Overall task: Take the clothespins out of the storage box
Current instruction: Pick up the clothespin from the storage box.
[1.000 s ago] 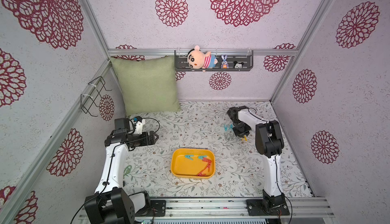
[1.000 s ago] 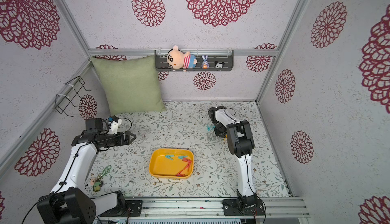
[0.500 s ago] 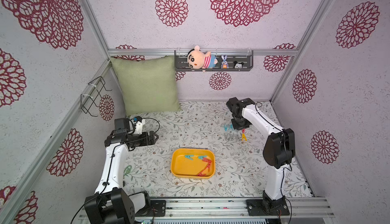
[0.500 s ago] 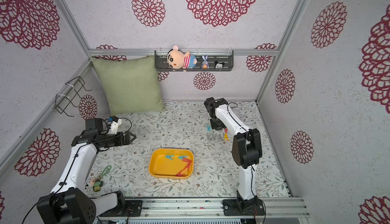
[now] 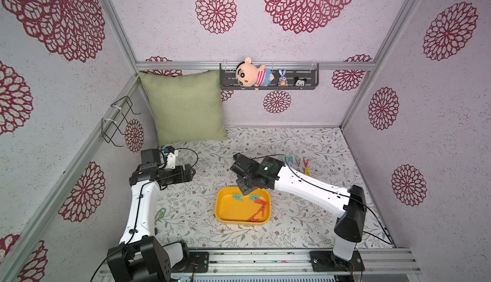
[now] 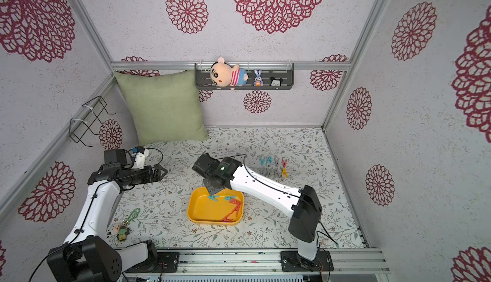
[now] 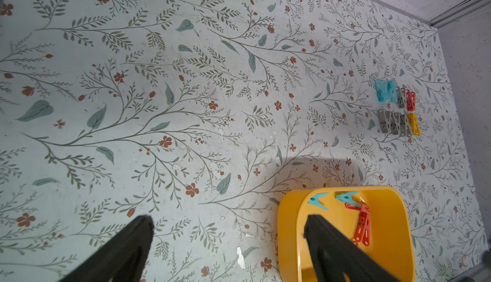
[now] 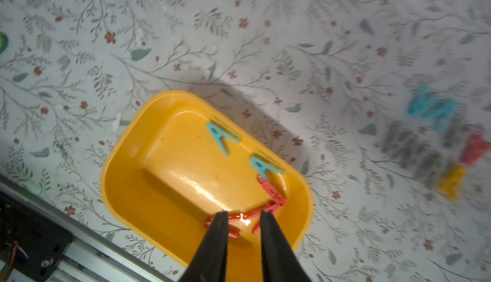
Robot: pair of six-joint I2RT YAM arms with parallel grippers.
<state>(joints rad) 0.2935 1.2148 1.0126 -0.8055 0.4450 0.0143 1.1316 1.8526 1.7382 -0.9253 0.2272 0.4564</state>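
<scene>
Right claw [image 8: 243, 214], narrowly parted and empty, hangs over the yellow storage box [image 8: 159, 187], which holds 2 teal clothespins [image 8: 220, 137] and several red clothespins [image 8: 271, 190]. Left claw [image 7: 228, 224] gapes wide, empty.

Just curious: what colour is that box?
Yellow; the box shows best in the right wrist view.

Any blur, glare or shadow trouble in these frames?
Right wrist view: the removed clothespins are smeared by blur, and glare streaks the storage box floor. Left wrist view: sharp, with a shadow beside the box. Both top views: sharp, evenly lit.
</scene>
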